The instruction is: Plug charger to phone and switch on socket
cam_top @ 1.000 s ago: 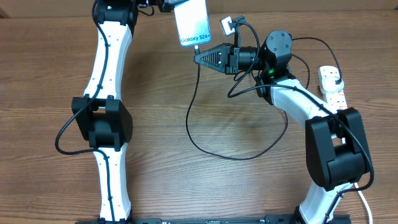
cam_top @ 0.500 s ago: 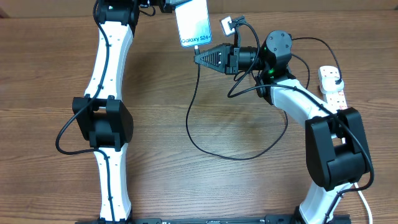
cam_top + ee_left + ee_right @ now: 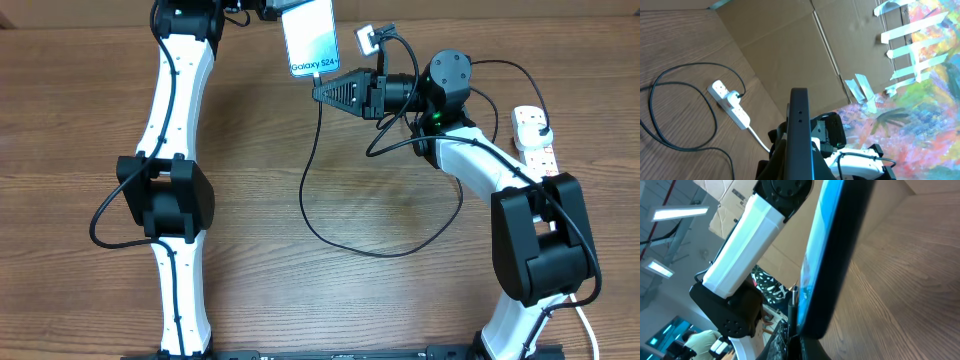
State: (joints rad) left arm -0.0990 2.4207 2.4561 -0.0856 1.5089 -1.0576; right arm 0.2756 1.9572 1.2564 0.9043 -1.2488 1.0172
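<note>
The phone (image 3: 310,36), its blue-teal screen up, hangs at the table's far edge with my left gripper (image 3: 285,8) shut on its far end. In the left wrist view the phone (image 3: 800,130) shows edge-on between the fingers. My right gripper (image 3: 318,92) is shut on the charger's small plug tip (image 3: 318,75), which sits right at the phone's near short end. In the right wrist view the tip (image 3: 791,302) stands beside the phone's edge (image 3: 840,255); whether it is seated I cannot tell. The black cable (image 3: 305,200) loops across the table to the white socket (image 3: 533,135).
The socket (image 3: 730,102) lies at the right edge of the table, a white plug head in it. My left arm (image 3: 175,190) stretches along the left side and my right arm (image 3: 530,230) along the right. A cardboard wall (image 3: 790,50) stands behind the table.
</note>
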